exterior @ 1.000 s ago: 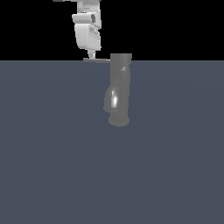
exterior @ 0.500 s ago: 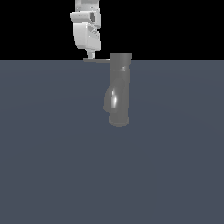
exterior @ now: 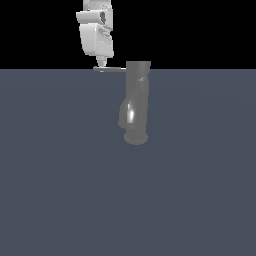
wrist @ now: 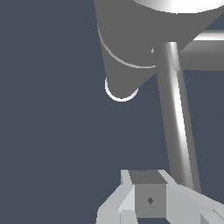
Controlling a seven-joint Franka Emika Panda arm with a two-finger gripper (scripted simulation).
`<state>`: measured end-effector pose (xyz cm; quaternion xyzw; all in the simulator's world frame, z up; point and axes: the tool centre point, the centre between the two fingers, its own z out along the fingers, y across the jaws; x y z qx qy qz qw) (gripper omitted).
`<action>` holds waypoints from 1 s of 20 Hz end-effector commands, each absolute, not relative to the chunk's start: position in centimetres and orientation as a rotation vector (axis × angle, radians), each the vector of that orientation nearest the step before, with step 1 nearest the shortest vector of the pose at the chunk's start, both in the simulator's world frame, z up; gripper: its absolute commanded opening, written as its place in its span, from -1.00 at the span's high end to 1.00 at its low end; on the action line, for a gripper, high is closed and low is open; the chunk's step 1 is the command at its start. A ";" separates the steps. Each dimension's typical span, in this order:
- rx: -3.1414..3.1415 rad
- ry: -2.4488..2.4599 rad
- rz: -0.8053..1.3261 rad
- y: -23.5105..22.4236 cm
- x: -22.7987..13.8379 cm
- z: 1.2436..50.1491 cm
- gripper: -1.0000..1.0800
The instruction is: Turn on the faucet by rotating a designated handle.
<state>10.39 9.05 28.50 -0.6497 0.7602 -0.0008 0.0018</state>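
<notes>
The gripper (exterior: 101,64) hangs tip-down by the outer end of the handle (exterior: 110,69), on the exterior view's left of the faucet (exterior: 136,102). In that view the fingers taper together into one narrow point, with no gap visible between them, and that point reaches down behind the lever near its free end. Whether it touches the metal or merely stands just behind it cannot be told from this angle. Nothing is clasped between the fingers as far as either view shows.

In the wrist view the gripper (wrist: 151,199) appears only as pale blocky shapes at the frame's edge, with the fingertips themselves in sight; they stand together, closed. The handle (wrist: 177,113) runs as a thin bright bar from beside those blocks to the body of the faucet (wrist: 131,39), passing close alongside the gripper rather than between any visible parts of it.

The faucet stands upright on the dark blue-grey floor (exterior: 60,190), roughly at the middle of the exterior view, its flared base down and its flat cap at the horizon line. The handle sticks out level from the cap toward the exterior view's left. The curved spout (exterior: 125,112) bulges from the lower body on the same side, with a bright glint beside it.

The arm above the gripper is cropped by the top of the exterior view.
</notes>
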 end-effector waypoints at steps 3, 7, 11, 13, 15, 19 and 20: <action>-2.040 2.390 0.001 9.0 9.1 28.5 1.00; -2.039 2.390 0.001 9.1 8.1 28.5 1.00; -2.039 2.390 0.001 9.2 7.1 28.5 1.00; -2.039 2.390 0.001 9.2 6.6 28.5 1.00; -2.039 2.390 0.001 9.3 6.0 28.5 1.00; -2.039 2.390 0.001 9.4 5.0 28.5 1.00; -2.039 2.390 0.001 9.4 4.7 28.5 1.00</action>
